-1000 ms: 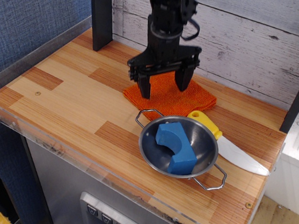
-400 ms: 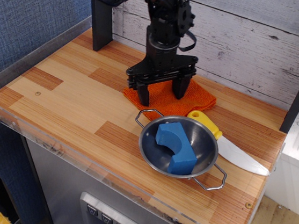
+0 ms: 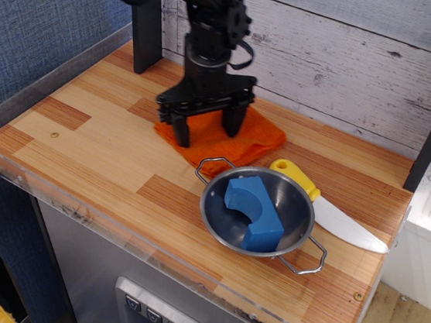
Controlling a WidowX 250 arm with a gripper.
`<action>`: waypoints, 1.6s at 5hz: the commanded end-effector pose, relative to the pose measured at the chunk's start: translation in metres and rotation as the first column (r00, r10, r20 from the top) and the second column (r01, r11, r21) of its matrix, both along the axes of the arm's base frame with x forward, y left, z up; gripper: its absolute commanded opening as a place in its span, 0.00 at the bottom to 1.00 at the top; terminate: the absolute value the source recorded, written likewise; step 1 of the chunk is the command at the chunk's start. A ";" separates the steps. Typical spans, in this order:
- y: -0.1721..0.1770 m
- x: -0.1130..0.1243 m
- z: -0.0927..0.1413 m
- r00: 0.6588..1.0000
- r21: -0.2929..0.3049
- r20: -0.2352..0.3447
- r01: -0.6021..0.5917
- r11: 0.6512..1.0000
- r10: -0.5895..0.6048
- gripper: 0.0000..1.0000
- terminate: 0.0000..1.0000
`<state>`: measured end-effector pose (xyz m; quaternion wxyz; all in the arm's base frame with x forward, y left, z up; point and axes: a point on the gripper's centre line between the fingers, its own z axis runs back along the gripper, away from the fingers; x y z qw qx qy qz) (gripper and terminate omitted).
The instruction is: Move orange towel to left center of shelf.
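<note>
Observation.image entry: hand (image 3: 206, 127) with jaws spread, fingertips pressed down on orange towel (image 3: 226, 138), dragging rather than pinching; towel lies mid-desk toward the far side, right corner near steel bowl (image 3: 260, 211) holding blue block (image 3: 250, 211); shelf (image 3: 92, 147) left centre unoccupied. Risks, judged: cloth bunching or slipping from under the fingertips; trailing edge snagging bowl handle; yellow-handled knife (image 3: 327, 209) unaffected.

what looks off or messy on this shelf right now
The orange towel lies rumpled and skewed under the open claw. The knife is lying right beside the steel bowl. Nothing is spilled or broken.
</note>
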<state>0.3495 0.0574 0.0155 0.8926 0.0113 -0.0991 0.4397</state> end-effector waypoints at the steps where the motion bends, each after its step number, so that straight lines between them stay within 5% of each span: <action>1: 0.044 -0.005 0.009 0.997 0.023 0.016 -0.074 0.997 0.074 1.00 0.00; 6: 0.134 -0.052 0.010 0.976 0.099 -0.019 -0.214 0.972 0.217 1.00 0.00; 8: 0.136 -0.052 0.031 0.976 0.019 0.050 -0.215 0.977 0.213 1.00 0.00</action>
